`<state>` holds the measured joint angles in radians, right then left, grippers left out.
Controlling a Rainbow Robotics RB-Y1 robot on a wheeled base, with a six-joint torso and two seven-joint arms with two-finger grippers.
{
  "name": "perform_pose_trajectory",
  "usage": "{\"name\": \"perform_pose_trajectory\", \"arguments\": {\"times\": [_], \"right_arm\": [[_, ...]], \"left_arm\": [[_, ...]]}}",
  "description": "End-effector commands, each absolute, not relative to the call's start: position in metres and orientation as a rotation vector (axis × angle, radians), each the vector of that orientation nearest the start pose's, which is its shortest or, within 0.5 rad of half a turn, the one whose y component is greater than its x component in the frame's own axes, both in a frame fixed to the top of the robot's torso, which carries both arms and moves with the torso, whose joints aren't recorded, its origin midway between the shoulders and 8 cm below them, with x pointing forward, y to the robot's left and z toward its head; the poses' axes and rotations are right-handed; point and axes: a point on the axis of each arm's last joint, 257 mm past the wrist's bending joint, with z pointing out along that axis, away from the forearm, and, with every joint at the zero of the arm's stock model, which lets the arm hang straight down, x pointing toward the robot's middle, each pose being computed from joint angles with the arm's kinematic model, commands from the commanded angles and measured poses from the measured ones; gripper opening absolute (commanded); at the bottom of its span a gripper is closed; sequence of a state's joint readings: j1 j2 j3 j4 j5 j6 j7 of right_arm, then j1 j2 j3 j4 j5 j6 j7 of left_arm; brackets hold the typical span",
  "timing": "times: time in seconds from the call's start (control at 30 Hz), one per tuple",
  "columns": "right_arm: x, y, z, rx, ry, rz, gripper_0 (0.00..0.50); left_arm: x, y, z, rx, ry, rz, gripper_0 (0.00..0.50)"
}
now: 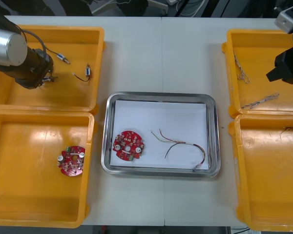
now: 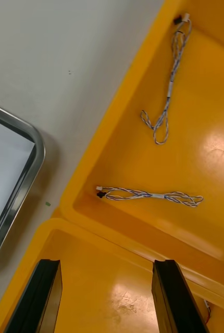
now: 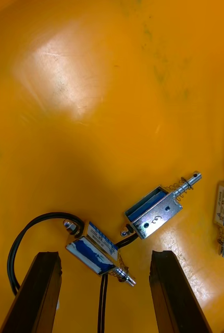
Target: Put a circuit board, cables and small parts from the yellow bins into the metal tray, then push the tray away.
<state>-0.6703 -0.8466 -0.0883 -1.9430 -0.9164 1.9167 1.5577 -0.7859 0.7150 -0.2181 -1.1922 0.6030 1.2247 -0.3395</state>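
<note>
The left pincer is held wide open, low inside the far left bin. Two small metal parts are seen at its fingertips (both lying slantwise, the farther one's spring end pointing away). The right pincer is spread wide over the right-side bins.

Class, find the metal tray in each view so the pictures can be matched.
Front view: metal tray at the middle of the table, between the yellow bins.
Right wrist view: its rounded corner, across bare table from the bins under the open right gripper.
Left wrist view: the open left gripper over small metal parts in a bin.
Shared landmark: the twisted blue and white cable in the far right bin.
</note>
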Motion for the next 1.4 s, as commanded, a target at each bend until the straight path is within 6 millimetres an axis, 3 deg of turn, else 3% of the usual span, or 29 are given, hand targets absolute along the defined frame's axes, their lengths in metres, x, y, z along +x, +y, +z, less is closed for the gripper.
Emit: {"name": "perform_pose_trajectory", "arguments": {"times": [0.03, 0.33, 0.6, 0.67, 0.73, 0.77, 1.1, 1.4], "right_arm": [[0.481, -0.345, -0.02, -0.41, 2.456, -0.113, 0.5], [0.498, -0.401, -0.018, -0.152, 2.517, -0.12, 0.5], [0.499, -0.424, -0.034, -0.036, 2.581, -0.107, 0.5], [0.499, -0.426, -0.039, -0.013, 2.598, -0.091, 0.5], [0.499, -0.43, -0.045, 0.024, 2.621, -0.068, 0.5], [0.5, -0.43, -0.046, 0.032, 2.626, -0.061, 0.5], [0.531, -0.426, -0.063, 0.172, 2.634, 0.071, 0.5], [0.56, -0.425, -0.081, 0.249, 2.581, 0.002, 0.5]], "left_arm": [[0.635, 0.335, -0.165, -1.136, 2.157, -0.369, 0.5], [0.634, 0.332, -0.175, -1.132, 2.175, -0.35, 0.5], [0.633, 0.334, -0.178, -1.138, 2.177, -0.347, 0.5], [0.633, 0.332, -0.177, -1.137, 2.176, -0.351, 0.319], [0.633, 0.332, -0.177, -1.141, 2.176, -0.352, 0.016], [0.633, 0.332, -0.177, -1.141, 2.176, -0.352, 0.0], [0.633, 0.332, -0.177, -1.142, 2.178, -0.355, 0.0], [0.633, 0.335, -0.173, -1.146, 2.172, -0.364, 0.0]]}}
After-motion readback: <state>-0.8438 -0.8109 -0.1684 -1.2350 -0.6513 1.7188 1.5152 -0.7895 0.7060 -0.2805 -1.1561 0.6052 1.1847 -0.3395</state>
